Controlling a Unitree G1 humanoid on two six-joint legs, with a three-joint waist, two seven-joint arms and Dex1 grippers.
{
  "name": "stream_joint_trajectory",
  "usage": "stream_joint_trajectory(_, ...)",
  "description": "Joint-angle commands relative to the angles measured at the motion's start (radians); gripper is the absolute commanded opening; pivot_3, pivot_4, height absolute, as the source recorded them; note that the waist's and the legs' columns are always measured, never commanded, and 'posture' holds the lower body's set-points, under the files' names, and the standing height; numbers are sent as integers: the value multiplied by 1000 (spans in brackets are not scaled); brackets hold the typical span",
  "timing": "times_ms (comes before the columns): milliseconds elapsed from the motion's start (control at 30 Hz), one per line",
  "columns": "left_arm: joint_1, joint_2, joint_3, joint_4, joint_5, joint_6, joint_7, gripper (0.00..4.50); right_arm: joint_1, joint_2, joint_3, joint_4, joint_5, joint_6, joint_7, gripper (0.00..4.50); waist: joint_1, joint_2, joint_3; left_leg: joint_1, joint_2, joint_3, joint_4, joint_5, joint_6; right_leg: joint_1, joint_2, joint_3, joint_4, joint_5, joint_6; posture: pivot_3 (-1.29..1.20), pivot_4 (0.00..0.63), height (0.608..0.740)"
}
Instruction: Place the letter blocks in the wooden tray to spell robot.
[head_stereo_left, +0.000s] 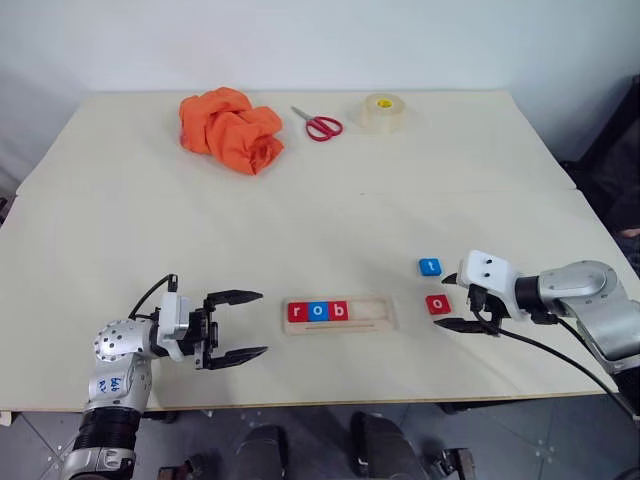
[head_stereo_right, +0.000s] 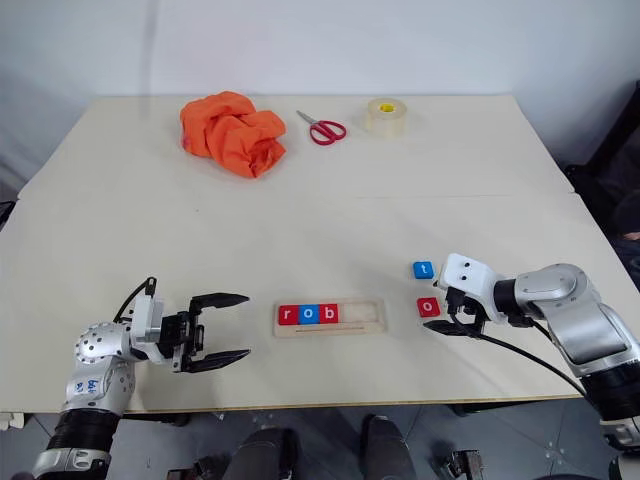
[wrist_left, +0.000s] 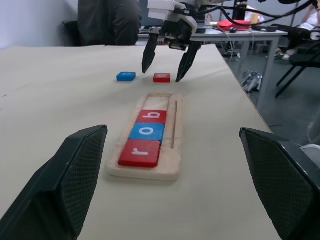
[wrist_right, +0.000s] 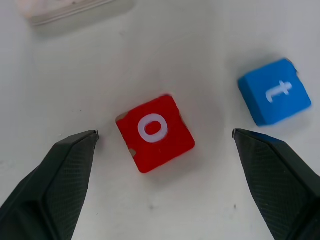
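I see three letter blocks, r (head_stereo_left: 296, 312), o (head_stereo_left: 318, 311), b (head_stereo_left: 339, 311), in the wooden tray (head_stereo_left: 376, 314). Two are loose on the bench (head_stereo_left: 400, 200): red o (head_stereo_left: 438, 305), blue t (head_stereo_left: 430, 267). My right tool (head_stereo_left: 464, 302) straddles the red o, fingers apart. Left tool (head_stereo_left: 238, 326) spread, empty. Far side: orange cloth (head_stereo_left: 231, 129), scissors (head_stereo_left: 318, 124), tape roll (head_stereo_left: 382, 112).
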Motion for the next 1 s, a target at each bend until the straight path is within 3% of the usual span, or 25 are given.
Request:
stream_joint_trajectory(33,21,5,13,-53,-11,-12,21,4500,-30,29,21,66,-38,-56,25,3634,-1,0,0,0,0,0,0,0,0,0,0,0,0,0,0,0,150,740)
stream_joint_trajectory(267,31,5,12,-63,-13,-12,37,4500,-59,39,11,82,-55,-77,47,1451,-3,0,0,1,0,0,1,2,-1,1,0,0,0,3,-1,0,150,740)
stream_joint_trajectory(533,15,19,16,-40,-17,-13,16,4500,-135,61,-27,-181,60,178,41,1457,-5,1,1,1,1,1,0,2,-1,-1,0,1,1,3,-1,0,150,740)
stream_joint_trajectory(700,-9,31,16,-18,-18,-14,-5,4500,-223,156,83,-320,80,371,5,1457,-3,1,1,1,1,0,0,2,-2,-1,0,1,1,2,-2,0,150,740)
stream_joint_trajectory(1000,-11,43,27,-8,-15,-25,-16,4500,-300,224,236,-286,-3,360,1,1457,-3,1,1,-1,-1,1,0,1,0,-2,-2,0,0,3,-2,0,150,740)
